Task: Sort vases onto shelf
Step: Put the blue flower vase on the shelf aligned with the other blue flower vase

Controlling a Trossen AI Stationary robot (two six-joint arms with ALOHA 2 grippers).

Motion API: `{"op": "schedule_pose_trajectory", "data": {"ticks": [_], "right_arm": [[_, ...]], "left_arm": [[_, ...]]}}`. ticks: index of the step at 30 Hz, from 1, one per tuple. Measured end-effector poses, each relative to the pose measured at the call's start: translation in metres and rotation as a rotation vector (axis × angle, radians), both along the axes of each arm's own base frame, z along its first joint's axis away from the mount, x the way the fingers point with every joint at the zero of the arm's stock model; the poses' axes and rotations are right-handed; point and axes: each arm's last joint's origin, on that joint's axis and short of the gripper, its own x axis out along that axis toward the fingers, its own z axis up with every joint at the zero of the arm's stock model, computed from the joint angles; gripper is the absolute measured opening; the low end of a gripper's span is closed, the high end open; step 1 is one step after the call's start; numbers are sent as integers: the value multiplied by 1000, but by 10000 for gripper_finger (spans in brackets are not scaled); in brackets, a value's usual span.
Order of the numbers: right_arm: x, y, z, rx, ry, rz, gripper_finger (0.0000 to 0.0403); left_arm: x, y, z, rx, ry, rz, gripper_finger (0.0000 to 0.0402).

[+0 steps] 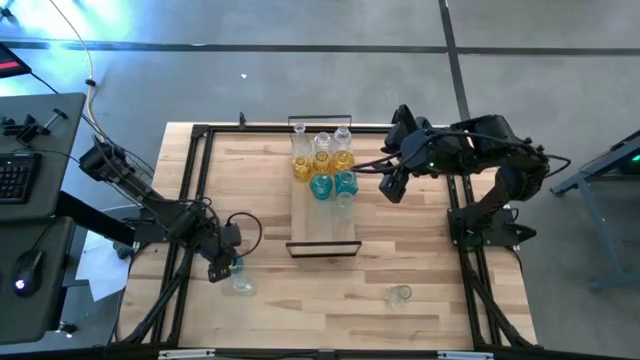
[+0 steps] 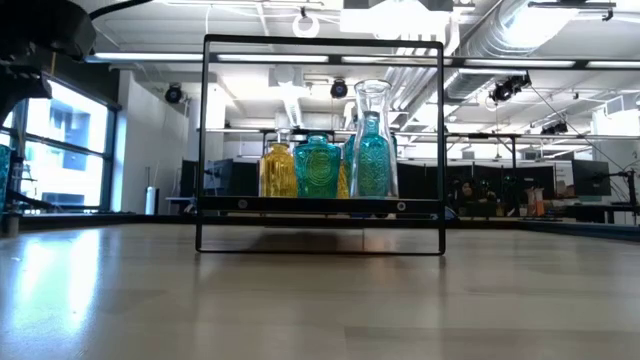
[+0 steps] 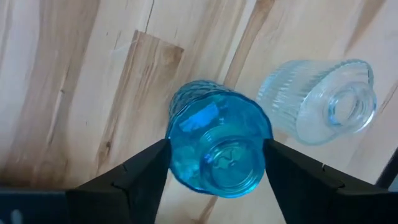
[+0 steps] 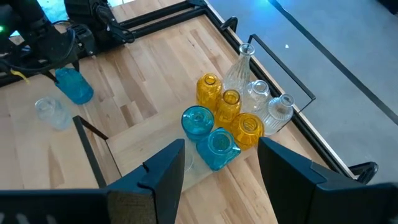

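Vases (image 1: 322, 162) come first in the high view: a cluster of clear, amber and teal ones stands at the far end of the shelf (image 1: 323, 226), whose near half is bare board; I count about 9 there, though the tight grouping makes the number uncertain; 3 remain off it on the bench (image 1: 300, 300), a blue vase (image 1: 233, 266) at the left gripper (image 1: 224, 268), a clear vase (image 1: 242, 285) just beside it, and another clear one (image 1: 400, 295) lying apart toward the near right; the right gripper (image 1: 391, 186) hovers just beside the cluster on the shelf.

Low view: the shelf's black frame rises from the bench, with amber and teal vases and a tall clear-necked one standing upright behind its bar; part of the left gripper shows at the upper left edge.

Left wrist view: the left gripper's jaws stand on either side of the blue vase (image 3: 217, 146), set wide and close against its sides; whether they press it firmly I cannot tell, though it looks held or about to be; the ribbed clear vase (image 3: 320, 99) stands upright just beside it.

Right wrist view: the right gripper's (image 4: 221, 165) jaws are open and hold nothing, poised above the grouped vases (image 4: 227, 124); the blue vase (image 4: 74, 86) and the clear one (image 4: 53, 112) show farther off by the left arm.

By my judgement the sorting is well past halfway; 3 vases are left to bring over, and the shelf has room.
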Motion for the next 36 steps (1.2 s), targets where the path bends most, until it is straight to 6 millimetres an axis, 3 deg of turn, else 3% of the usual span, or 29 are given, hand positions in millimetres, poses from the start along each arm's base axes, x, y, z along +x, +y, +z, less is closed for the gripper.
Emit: {"op": "schedule_pose_trajectory", "data": {"ticks": [19, 36], "right_arm": [[0, -1, 0, -15, -1, -11, 186], [0, -1, 0, -32, 0, -16, 186]], "left_arm": [[-1, 0, 0, -5, 12, -43, 129], [1, -1, 5, 0, -11, -39, 126]]}}
